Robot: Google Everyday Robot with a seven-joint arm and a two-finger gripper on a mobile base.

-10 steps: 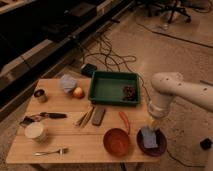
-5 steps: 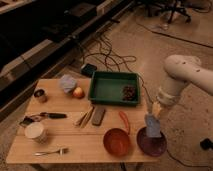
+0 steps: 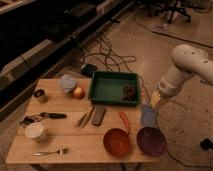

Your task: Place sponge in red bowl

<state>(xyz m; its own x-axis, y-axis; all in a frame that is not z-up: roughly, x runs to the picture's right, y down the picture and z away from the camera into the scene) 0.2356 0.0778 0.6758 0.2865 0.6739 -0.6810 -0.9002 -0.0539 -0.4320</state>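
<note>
The sponge [image 3: 148, 116] is a small blue-grey block hanging under my gripper [image 3: 152, 106], just off the table's right edge. It is held above the table, up and behind the flat dark maroon plate [image 3: 151, 141]. My gripper is shut on the sponge's top end; the white arm [image 3: 187, 62] reaches in from the right. The red bowl [image 3: 117, 141] is round and orange-red. It stands empty at the table's front edge, left of the plate and down-left of the sponge.
A green tray [image 3: 114, 86] with dark bits sits at the back. On the wooden table [image 3: 70, 142] are a long orange-red thing [image 3: 124, 120], a dark grey slab [image 3: 98, 114], a pale blue-grey lump [image 3: 67, 82], an orange fruit [image 3: 78, 92], a can [image 3: 40, 95], a white cup [image 3: 36, 132] and a fork [image 3: 50, 151].
The gripper has lifted the sponge off the maroon plate and carried it up and slightly back. The arm has swung upward to the right.
</note>
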